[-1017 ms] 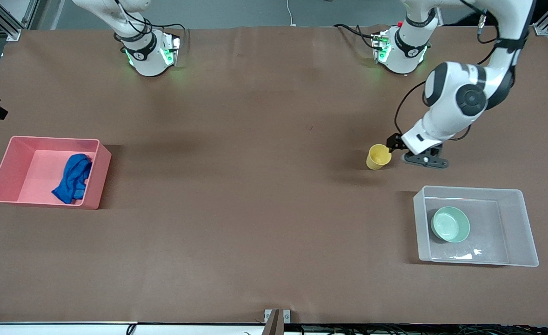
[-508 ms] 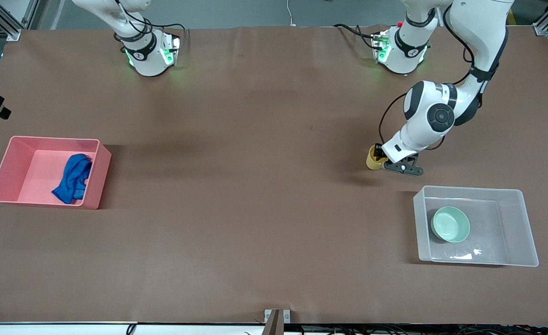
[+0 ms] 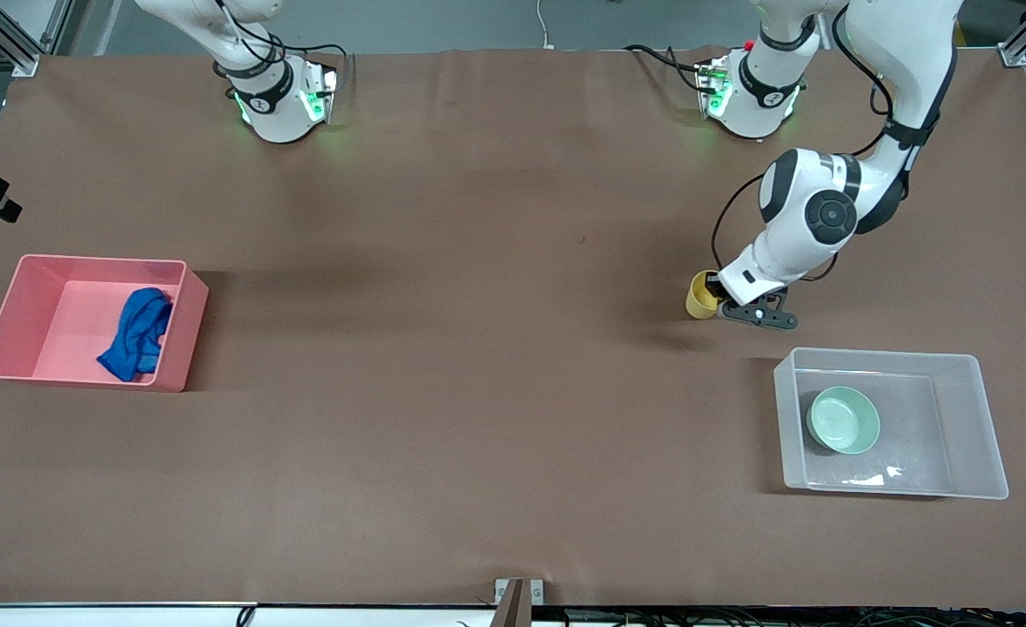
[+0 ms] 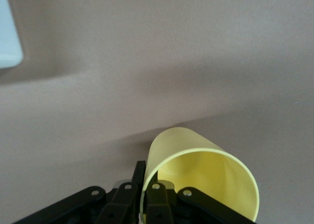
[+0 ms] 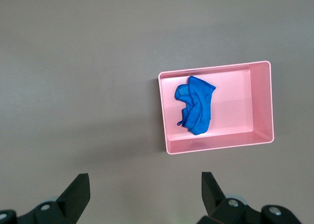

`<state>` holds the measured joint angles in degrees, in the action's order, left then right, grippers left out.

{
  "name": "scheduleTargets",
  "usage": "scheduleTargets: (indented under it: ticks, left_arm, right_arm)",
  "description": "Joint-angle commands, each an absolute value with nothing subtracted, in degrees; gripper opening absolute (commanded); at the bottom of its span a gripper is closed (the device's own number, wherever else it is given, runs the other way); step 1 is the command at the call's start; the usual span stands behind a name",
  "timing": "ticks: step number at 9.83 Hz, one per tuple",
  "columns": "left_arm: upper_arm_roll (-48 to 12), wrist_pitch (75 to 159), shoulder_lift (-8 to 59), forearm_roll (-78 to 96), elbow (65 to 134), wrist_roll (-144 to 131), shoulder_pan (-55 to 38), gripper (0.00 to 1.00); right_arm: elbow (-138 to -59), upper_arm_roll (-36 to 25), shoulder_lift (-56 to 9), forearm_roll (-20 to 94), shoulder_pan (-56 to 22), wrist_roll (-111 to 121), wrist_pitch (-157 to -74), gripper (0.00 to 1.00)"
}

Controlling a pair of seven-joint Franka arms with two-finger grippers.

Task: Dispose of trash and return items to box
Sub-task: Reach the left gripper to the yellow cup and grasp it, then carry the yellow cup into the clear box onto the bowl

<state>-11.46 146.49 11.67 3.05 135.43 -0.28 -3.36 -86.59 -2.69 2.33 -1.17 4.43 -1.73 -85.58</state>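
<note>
The yellow cup stands on the table, farther from the front camera than the clear box. My left gripper is shut on the cup's wall, one finger inside the rim and one outside, as the left wrist view shows on the cup. The mint-green bowl lies in the clear box. The blue rag lies in the pink bin. My right gripper is open and empty, high above the table, with the rag and the pink bin below it.
The pink bin stands at the right arm's end of the table and the clear box at the left arm's end. A corner of the clear box shows in the left wrist view. Brown table lies between them.
My left gripper has moved from beside the yellow cup onto its rim and shut on its wall. The right arm, rag, bowl and bins have not moved.
</note>
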Motion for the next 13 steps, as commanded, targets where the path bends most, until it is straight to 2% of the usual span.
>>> scheduleTargets:
  ticks: [1,4,6,9,11,13]
  left_arm:
    - [-8.29,139.61,9.32,1.85,129.95,0.26,-2.9,0.0]
    - [-0.46,127.56,15.79,1.93,111.51,4.65,-2.81,0.0]
    - [2.88,125.95,23.43,2.63,100.25,7.2,-2.64,0.0]
    - [5.88,125.77,35.47,6.56,86.88,9.56,-1.94,0.0]
    - [9.38,125.86,38.31,8.68,86.05,14.74,-1.49,0.0]
    - [9.49,126.21,39.99,9.58,87.0,15.21,-1.76,0.01]
  right_arm:
    - [-86.04,-2.72,2.2,-1.23,4.39,-1.14,-84.99,1.0]
    - [-86.13,-2.72,2.2,-1.23,4.39,-1.14,-84.99,1.0]
    - [-86.05,-2.72,2.2,-1.23,4.39,-1.14,-84.99,1.0]
    - [-86.13,-2.72,2.2,-1.23,4.48,-1.14,-84.99,1.0]
    - [-86.05,-2.72,2.2,-1.23,4.39,-1.14,-84.99,1.0]
    - [-86.13,-2.72,2.2,-1.23,4.48,-1.14,-84.99,1.0]
